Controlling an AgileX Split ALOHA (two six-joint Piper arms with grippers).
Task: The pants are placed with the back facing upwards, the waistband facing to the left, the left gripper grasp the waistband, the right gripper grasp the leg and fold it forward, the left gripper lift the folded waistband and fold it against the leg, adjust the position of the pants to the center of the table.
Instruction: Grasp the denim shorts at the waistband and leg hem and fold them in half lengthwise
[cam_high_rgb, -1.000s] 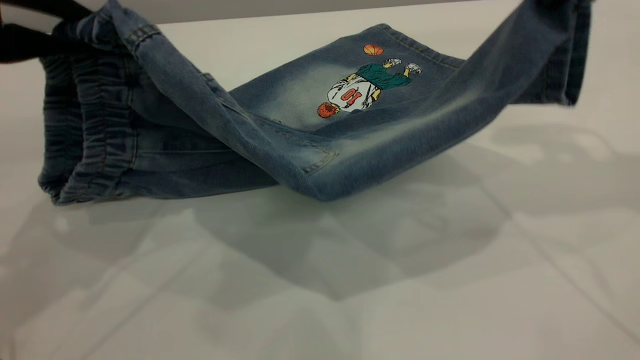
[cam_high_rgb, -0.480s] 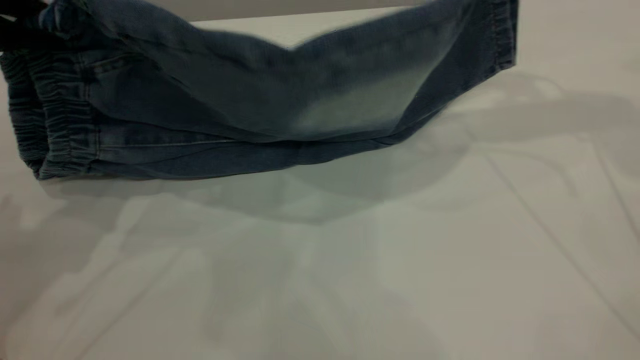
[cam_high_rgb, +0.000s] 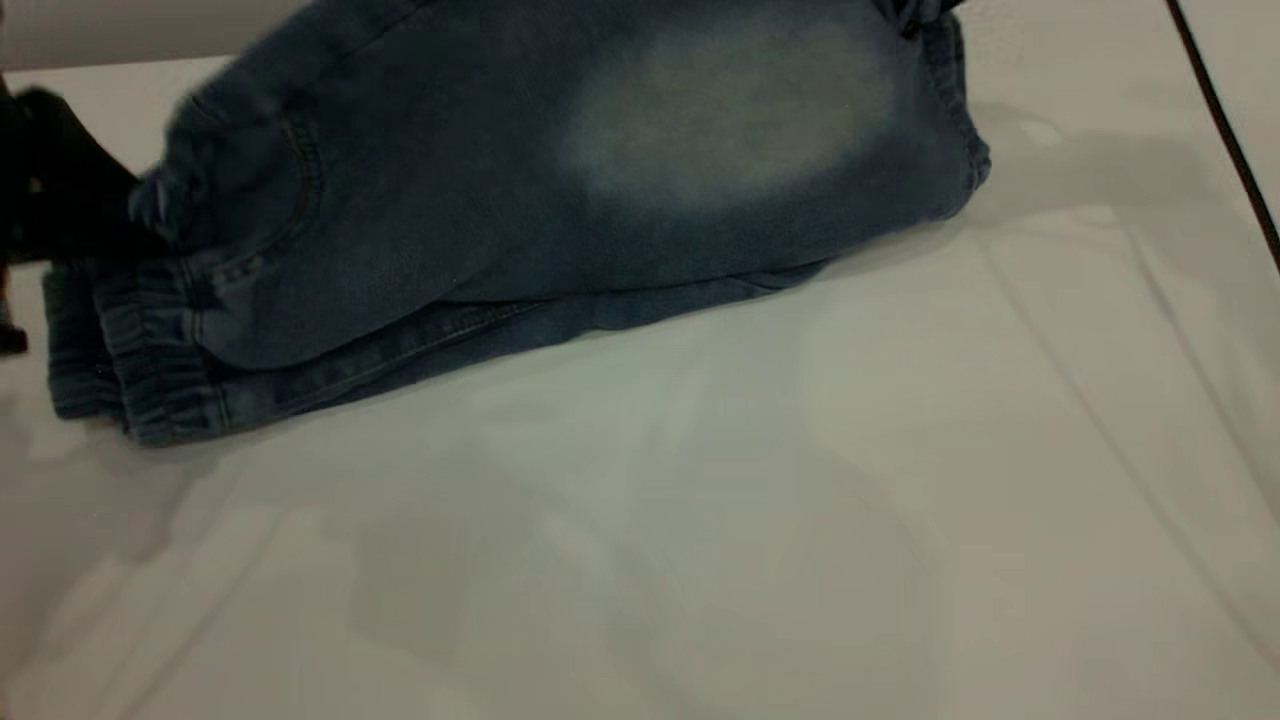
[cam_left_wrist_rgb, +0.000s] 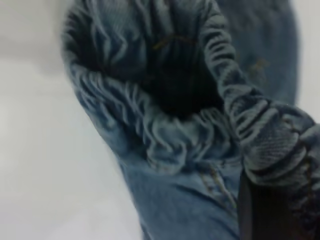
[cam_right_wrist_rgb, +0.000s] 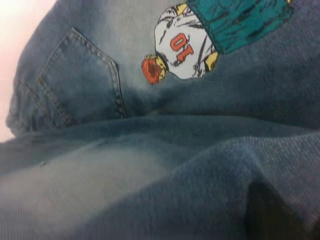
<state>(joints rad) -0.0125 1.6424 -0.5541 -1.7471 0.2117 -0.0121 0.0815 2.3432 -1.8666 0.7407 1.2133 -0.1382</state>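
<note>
at table (cam_high_rgb: 800, 500) left edge, left hand (cam_high_rgb: 60, 190) clenched on waistband (cam_high_rgb: 150, 370); right hand hidden, grip can't tell.

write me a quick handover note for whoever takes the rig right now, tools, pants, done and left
Left tool: at the table's left edge, shut on the waistband.
Right tool: out of the exterior view; its camera sits close over the denim, grip unclear.
Pants: on the table, at the back, from the left edge to past centre; the leg with the pale oval is being folded over the printed one.
Under way: lengthwise fold.
Left: fold the waistband onto the leg, then centre the pants.
</note>
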